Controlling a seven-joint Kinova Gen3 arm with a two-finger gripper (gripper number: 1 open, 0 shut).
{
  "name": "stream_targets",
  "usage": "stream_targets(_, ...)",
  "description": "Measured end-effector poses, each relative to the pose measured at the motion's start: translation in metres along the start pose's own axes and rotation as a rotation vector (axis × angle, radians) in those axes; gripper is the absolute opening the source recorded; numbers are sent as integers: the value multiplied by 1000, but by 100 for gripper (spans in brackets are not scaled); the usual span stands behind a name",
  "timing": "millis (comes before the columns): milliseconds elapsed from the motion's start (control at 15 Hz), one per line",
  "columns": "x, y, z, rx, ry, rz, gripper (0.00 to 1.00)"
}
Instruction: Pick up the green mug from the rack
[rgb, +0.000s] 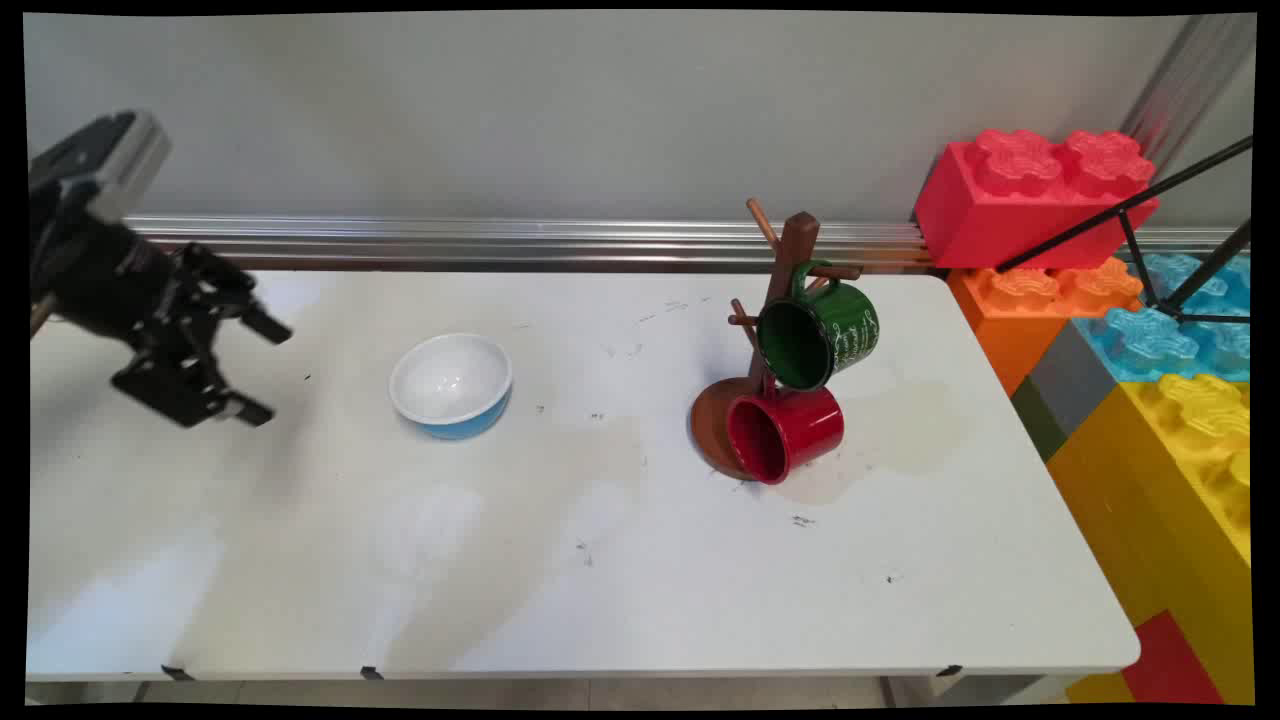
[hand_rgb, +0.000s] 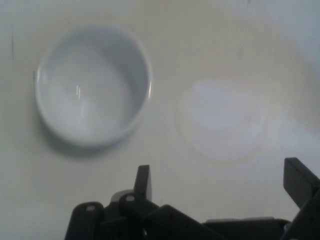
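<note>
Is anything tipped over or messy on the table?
The red mug hangs on the wooden mug tree's lower peg, below the green mug. The bowl stands upright, nothing spilled.

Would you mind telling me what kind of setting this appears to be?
Probably a robotics lab or test cell: a gripper hangs open over a bare white table set with props, a bowl and a mug tree, with oversized toy bricks stacked alongside.

A robotics lab, by the look of it — a bare white table (rgb: 600, 560) against a plain wall, an aluminium rail (rgb: 520, 240) behind, oversized toy building blocks (rgb: 1120, 330) stacked alongside — staged props.
</note>
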Motion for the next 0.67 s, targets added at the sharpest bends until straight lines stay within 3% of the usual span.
stream_targets(267,25,2,-7,-11,144,-39,100)
stream_targets(467,48,4,-14,-16,283,-87,100)
stream_targets(667,62,5,-18,-19,372,-117,100)
